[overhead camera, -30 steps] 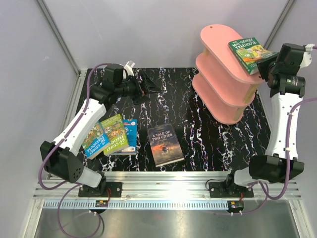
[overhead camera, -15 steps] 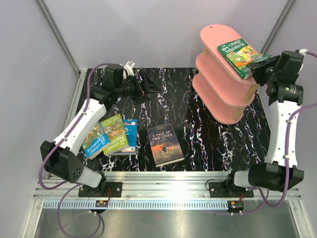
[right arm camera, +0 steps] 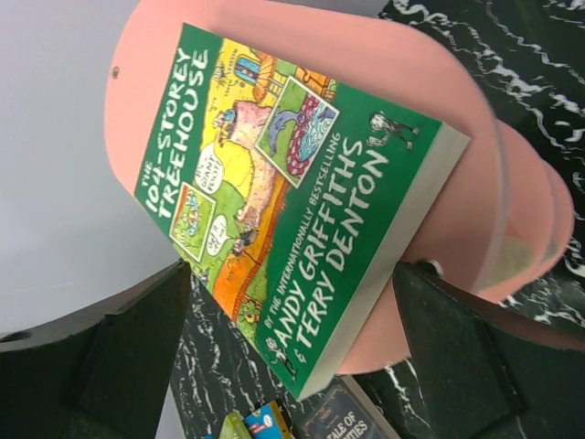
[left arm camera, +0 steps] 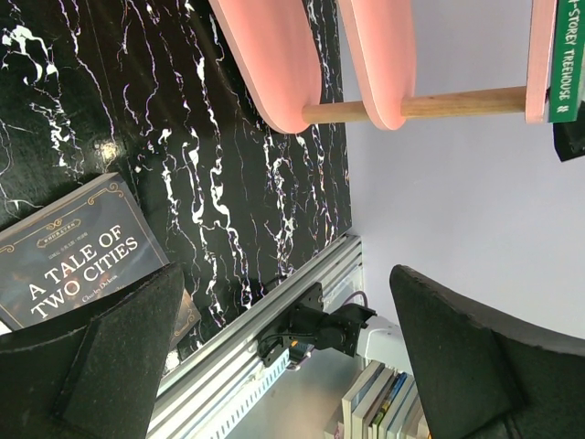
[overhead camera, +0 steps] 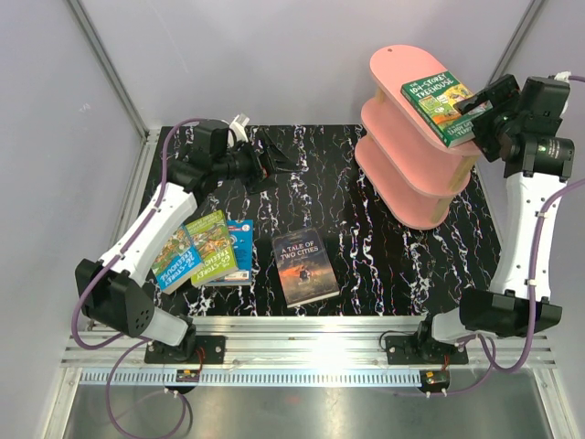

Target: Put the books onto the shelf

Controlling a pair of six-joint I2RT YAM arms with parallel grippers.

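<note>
My right fingers stand wide apart at the near right end of the pink shelf, level with its top tier. The 104-Storey Treehouse book lies flat, cover up, on that top tier. Its lower corner and part of its page edge hang out past the rounded rim of the tier. In my right wrist view that overhanging corner sits between my two fingers, one on each side. I cannot tell whether either finger touches it. The two lower tiers show beneath the book, joined by a light wooden post.

My left fingers are spread wide too, with nothing between them. They hover over the far left part of the black marbled surface, well apart from the shelf.

The other books lie flat on the surface. A Tale of Two Cities lies near the middle of the near edge, cover up and slightly turned. To its left, close to my left arm, a mostly blue paperback and a green and yellow one overlap each other, and they partly cover a blue-covered book at their right side.
</note>
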